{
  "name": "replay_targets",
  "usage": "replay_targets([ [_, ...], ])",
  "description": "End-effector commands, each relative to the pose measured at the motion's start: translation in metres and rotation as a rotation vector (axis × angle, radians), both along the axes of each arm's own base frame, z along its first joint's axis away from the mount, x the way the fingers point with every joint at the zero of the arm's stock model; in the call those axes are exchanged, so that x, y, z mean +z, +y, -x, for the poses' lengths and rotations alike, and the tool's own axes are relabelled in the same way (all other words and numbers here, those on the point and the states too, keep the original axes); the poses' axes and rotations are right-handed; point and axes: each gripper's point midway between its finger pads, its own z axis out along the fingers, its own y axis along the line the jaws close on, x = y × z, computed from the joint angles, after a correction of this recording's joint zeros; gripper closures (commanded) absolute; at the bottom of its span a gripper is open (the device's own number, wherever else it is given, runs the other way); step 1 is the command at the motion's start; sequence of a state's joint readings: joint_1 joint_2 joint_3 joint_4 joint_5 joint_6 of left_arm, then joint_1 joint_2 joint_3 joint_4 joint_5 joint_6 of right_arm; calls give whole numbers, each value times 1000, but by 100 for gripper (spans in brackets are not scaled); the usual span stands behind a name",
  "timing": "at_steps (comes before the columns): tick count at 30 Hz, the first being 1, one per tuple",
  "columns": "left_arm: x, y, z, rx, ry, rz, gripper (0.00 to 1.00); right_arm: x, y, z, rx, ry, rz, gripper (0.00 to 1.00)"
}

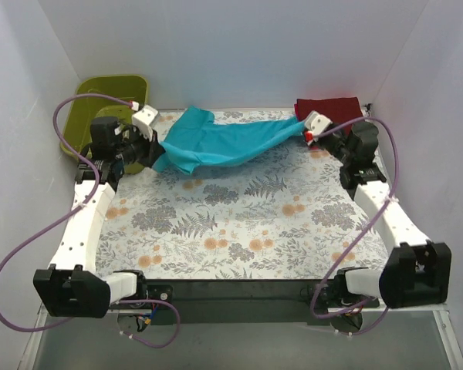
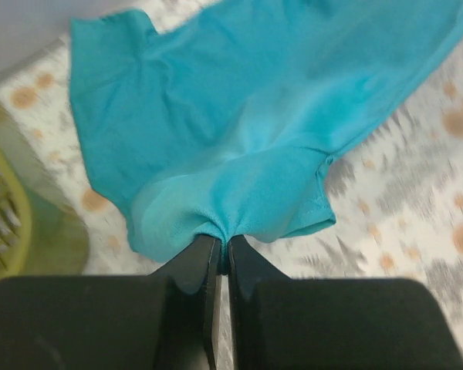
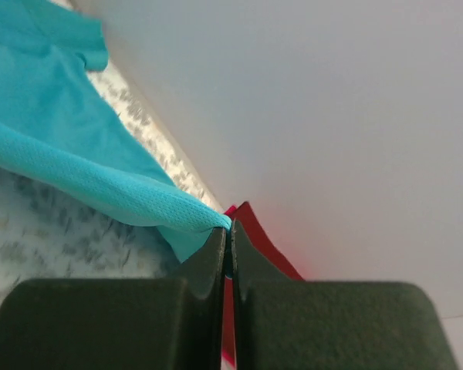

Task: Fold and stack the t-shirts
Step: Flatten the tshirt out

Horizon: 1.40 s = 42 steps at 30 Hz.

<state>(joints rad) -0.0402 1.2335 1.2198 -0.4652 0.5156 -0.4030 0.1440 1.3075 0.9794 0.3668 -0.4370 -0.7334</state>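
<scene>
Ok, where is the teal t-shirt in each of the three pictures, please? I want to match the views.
Top external: the teal t-shirt hangs stretched across the far side, between the left gripper and the right gripper.
Left wrist: it fills the upper middle, bunched at the left gripper.
Right wrist: a band from the left edge to the right gripper.
Shared landmark: the floral table cover, under the shirt in every view.

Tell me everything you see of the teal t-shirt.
The teal t-shirt is soft, fine-knit cloth, unfolded and stretched across the far side of the floral table. The left gripper pinches one bunched end, the right gripper the other, both shut on it. A short sleeve sticks out near the left end. Its middle seems to rest on it.
</scene>
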Motion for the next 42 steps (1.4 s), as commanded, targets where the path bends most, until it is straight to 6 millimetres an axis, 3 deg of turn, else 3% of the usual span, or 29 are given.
replay_targets([
  [1,-63,-8,85,-234,286,-101,100,-37,-3,42,56,79,126,99],
  [2,-75,-8,112,-270,378,-105,100,-47,-4,52,64,107,151,99],
  [4,-91,-8,140,-349,424,-134,100,-62,-9,77,78,133,196,99],
  [5,-98,-6,157,-374,470,-145,100,-81,-11,92,99,185,251,99],
  [9,-102,-4,197,-446,460,-188,100,-116,-20,140,144,248,358,99],
  [10,-104,-3,205,-462,473,-195,100,-113,-22,151,147,223,376,99],
  [11,-109,-1,218,-498,497,-213,100,-132,-24,166,178,260,420,99],
  [12,-111,1,221,-492,506,-217,100,-135,-25,172,190,252,439,99],
  [14,-115,4,227,-476,505,-240,90,-141,-27,188,208,235,469,99],
  [16,-113,5,232,-491,462,-273,71,-150,-29,205,247,245,515,99],
  [18,-114,6,234,-511,435,-309,59,-159,-32,219,264,287,542,98],
  [19,-113,7,235,-509,419,-326,51,-157,-34,222,269,267,566,82],
  [21,-114,14,233,-490,415,-373,48,-157,-39,226,253,277,587,65],
  [22,-114,17,232,-480,418,-387,48,-155,-41,230,246,281,587,48],
  [26,-113,18,226,-469,446,-388,48,-146,-47,241,227,326,593,28],
  [28,-119,12,217,-482,511,-345,48,-148,-55,241,184,375,600,24],
  [30,-125,8,198,-426,552,-304,51,-155,-55,237,175,463,567,25],
  [31,-127,6,173,-377,531,-287,54,-157,-51,234,177,531,524,24],
  [32,-134,7,162,-346,559,-286,55,-167,-47,231,182,625,482,27],
  [35,-149,8,118,-238,592,-272,60,-173,-38,213,156,834,373,42],
  [37,-171,14,98,-199,614,-327,62,-195,-37,207,127,986,372,53],
  [42,-227,26,99,-160,750,-431,66,-243,-48,205,39,1142,458,63],
])
